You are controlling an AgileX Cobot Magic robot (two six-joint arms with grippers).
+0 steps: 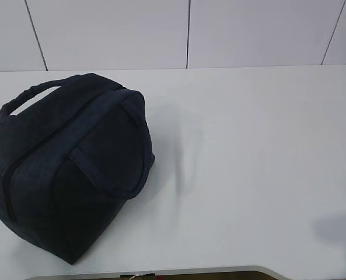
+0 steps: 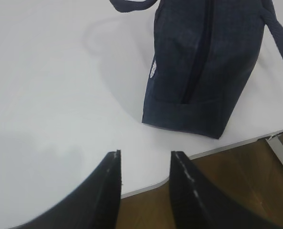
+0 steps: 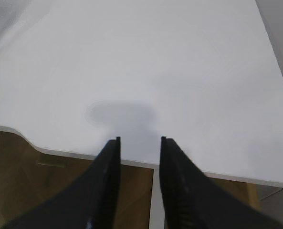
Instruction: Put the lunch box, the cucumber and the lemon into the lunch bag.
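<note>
Exterior view: one lunch bag (image 1: 67, 169) is seen at nine o'clock on the white table (image 1: 254, 163), zipped, likely soft and light, best taken by a strap handle (image 1: 30, 99). No box, cucumber or lemon is visible. Left gripper (image 2: 145, 160) and right gripper (image 3: 139, 143) stand apart, empty.

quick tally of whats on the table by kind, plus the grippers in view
lunch bag: 1, dark navy, zipper shut
lunch box, cucumber, lemon: 0 in view
grippers: 2, left gripper and right gripper, jaws apart, empty
total: 3
</note>
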